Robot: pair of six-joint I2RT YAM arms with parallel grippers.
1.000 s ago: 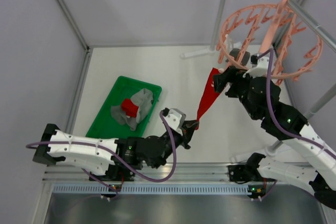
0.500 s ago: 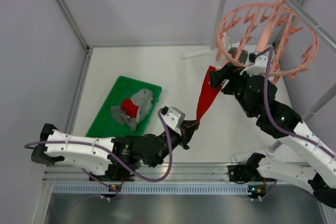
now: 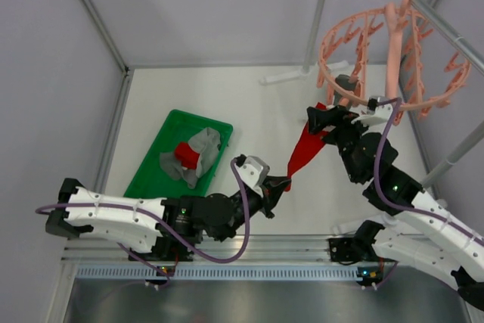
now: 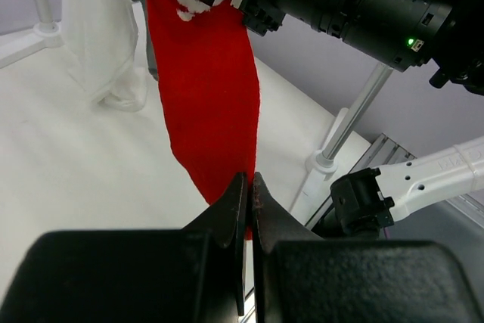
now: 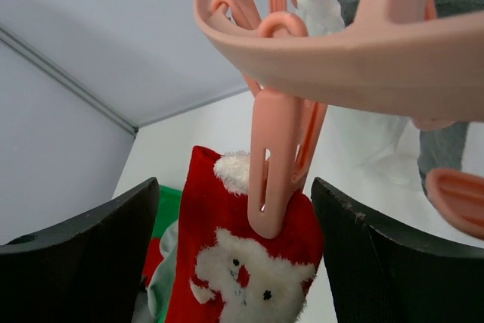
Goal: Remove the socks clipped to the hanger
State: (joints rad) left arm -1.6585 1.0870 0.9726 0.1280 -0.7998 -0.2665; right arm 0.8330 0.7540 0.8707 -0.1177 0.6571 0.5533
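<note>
This looks like a robot lab, with a small test booth built around a table. Two robot arms, the left arm (image 3: 113,217) and the right arm (image 3: 423,209), are bolted to a metal rail (image 3: 302,251) at the near edge of a plain white table (image 3: 227,104). Purple cables (image 3: 247,217) loop along the arms, and a little green light (image 4: 411,41) glows on one of them. Flat grey walls (image 3: 212,5) and thin metal poles (image 3: 94,18) close the table in. A pink hanger (image 3: 394,51) hangs by a metal bar (image 3: 446,23), and a green tray (image 3: 147,179) sits on the table.
</note>
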